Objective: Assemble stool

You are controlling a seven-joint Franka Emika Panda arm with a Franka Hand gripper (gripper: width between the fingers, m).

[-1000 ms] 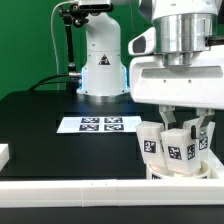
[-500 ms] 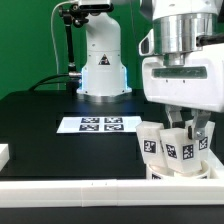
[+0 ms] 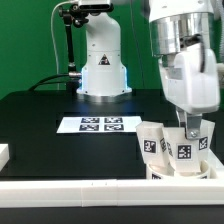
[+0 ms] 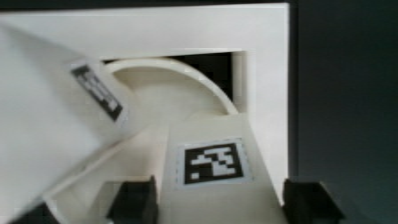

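While the gripper (image 3: 193, 131) is pinching a blocky white leg (image 4: 210, 160) on the seat (image 3: 180, 163) near the front rail (image 3: 100, 187), at the exterior view's right, I am turning it slowly w/ the wrist kept vertical, so it is not jamming. Plastic is looking smooth & matte, w/ square b/w tags; the seat edge is showing as a curved arc.

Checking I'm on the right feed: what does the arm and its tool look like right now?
The arm is white with a bare silver metal joint ring, its base out of view. The wrist housing is boxy white. The tool has two dark fingers, seen as black pads in the wrist view.
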